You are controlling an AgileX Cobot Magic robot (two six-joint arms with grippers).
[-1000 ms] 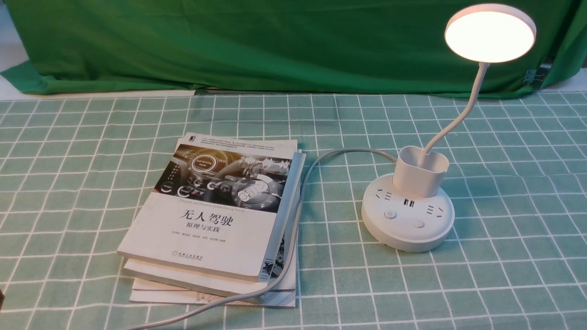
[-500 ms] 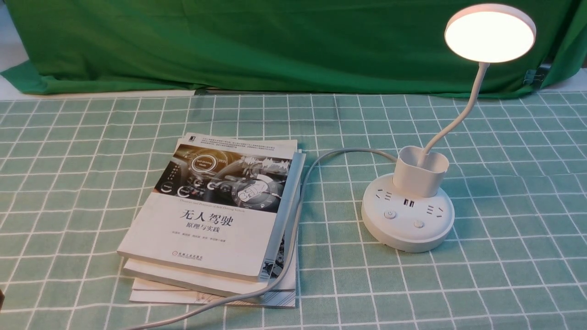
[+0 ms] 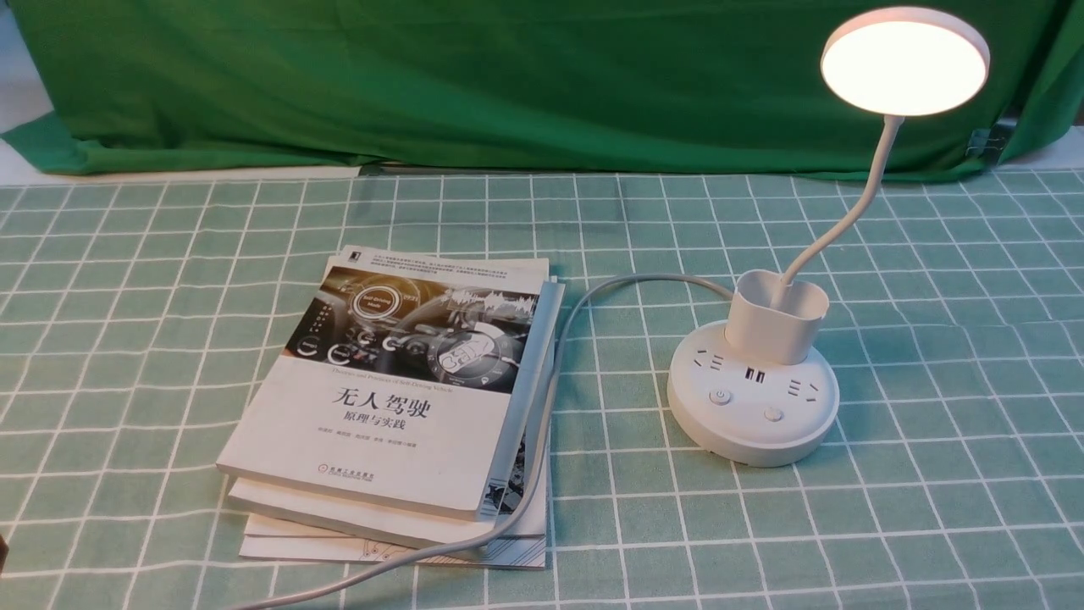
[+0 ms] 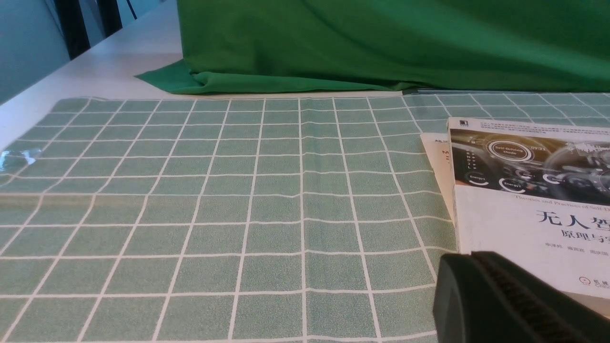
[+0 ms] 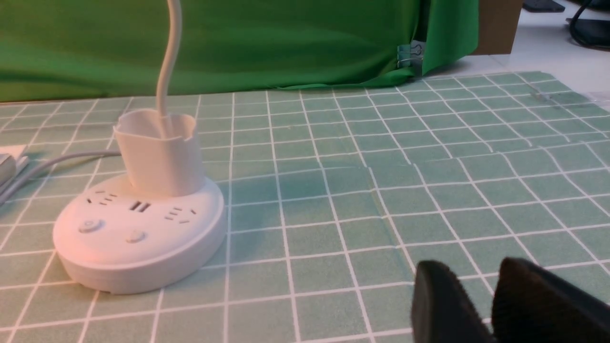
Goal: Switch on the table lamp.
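The white table lamp stands at the right of the table, its flat round head (image 3: pixel 904 61) glowing warm white. A thin neck curves down into the cup-shaped holder (image 3: pixel 776 315) on the round base (image 3: pixel 752 415), which has sockets and two buttons (image 3: pixel 720 396). The right wrist view shows the base (image 5: pixel 138 238) well off to one side of my right gripper (image 5: pixel 476 275), which is open by a narrow gap and holds nothing. My left gripper (image 4: pixel 472 257) is shut and empty, raised well above the table to the left of the books. Neither gripper appears in the front view.
A stack of books (image 3: pixel 398 398) lies left of the lamp. The lamp's grey cable (image 3: pixel 550 398) runs along their right side to the table's near edge. A green backdrop cloth (image 3: pixel 508 76) hangs behind the checked tablecloth (image 3: pixel 931 508).
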